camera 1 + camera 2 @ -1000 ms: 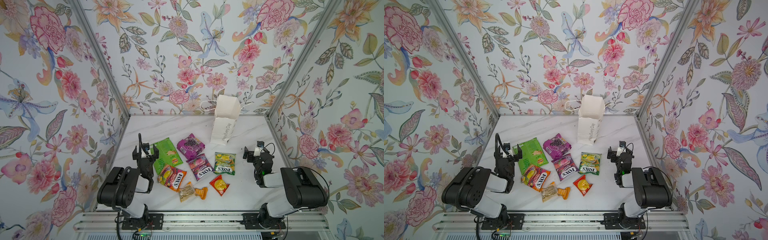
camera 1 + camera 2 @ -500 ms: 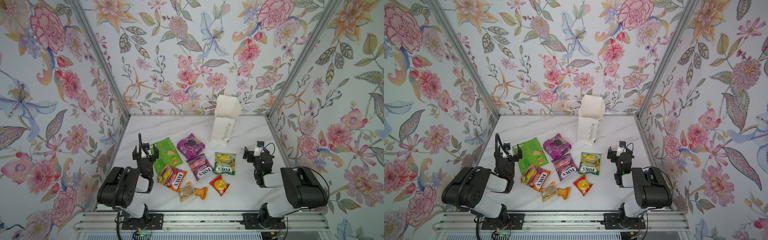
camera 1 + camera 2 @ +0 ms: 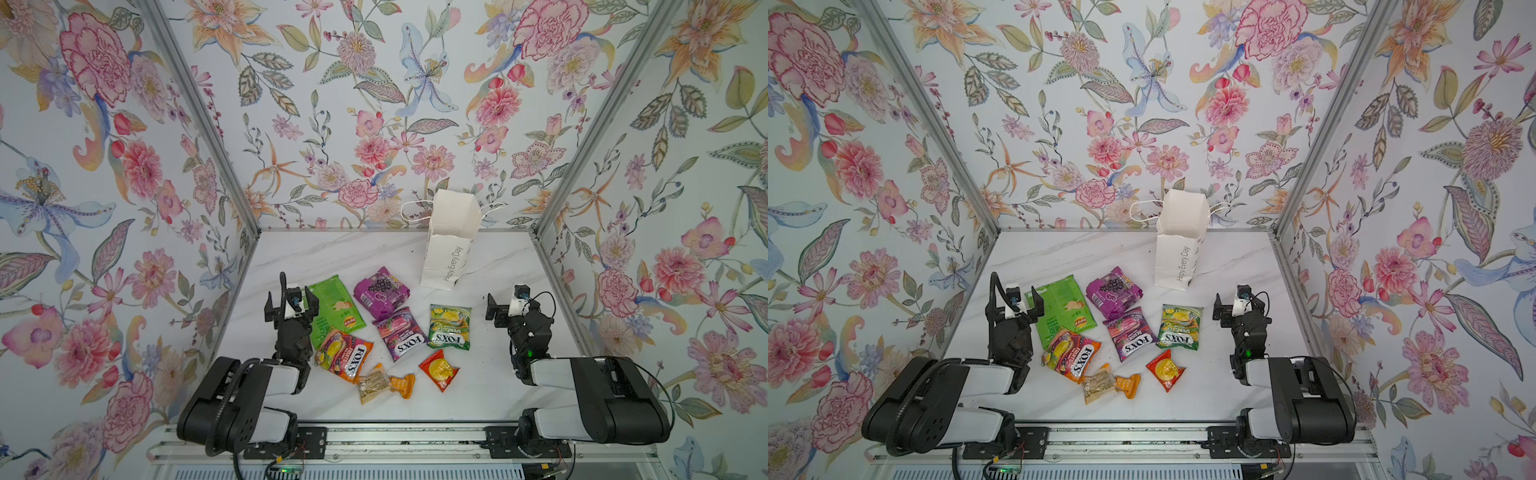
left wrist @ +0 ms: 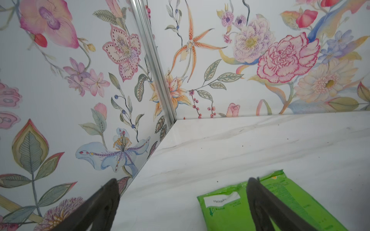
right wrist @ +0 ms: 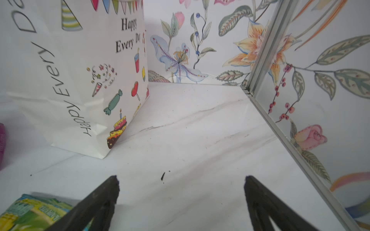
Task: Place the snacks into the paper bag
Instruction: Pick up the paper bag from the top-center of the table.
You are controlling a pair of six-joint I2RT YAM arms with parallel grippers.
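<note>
The snacks lie spread on the marble table [image 3: 332,257]: a green chips bag [image 3: 334,311], a purple grape pack [image 3: 381,291], orange [image 3: 347,357], purple [image 3: 400,332] and green [image 3: 449,326] FOX'S bags, a red-orange sachet [image 3: 438,370] and orange-wrapped bars [image 3: 384,382]. Behind them the white paper bag [image 3: 451,245] stands upright near the back wall. My left gripper [image 3: 291,307] is open and empty at the chips bag's left edge, with one finger over that bag [image 4: 236,210]. My right gripper [image 3: 509,309] is open over bare table, right of the green FOX'S bag [image 5: 30,212] and in front of the paper bag [image 5: 80,70].
Floral walls enclose the table on three sides, with metal corner posts [image 3: 199,116] at the back. Both arm bases sit on a rail [image 3: 395,440] at the front edge. The paper bag's cord handles [image 3: 415,210] hang out to the sides.
</note>
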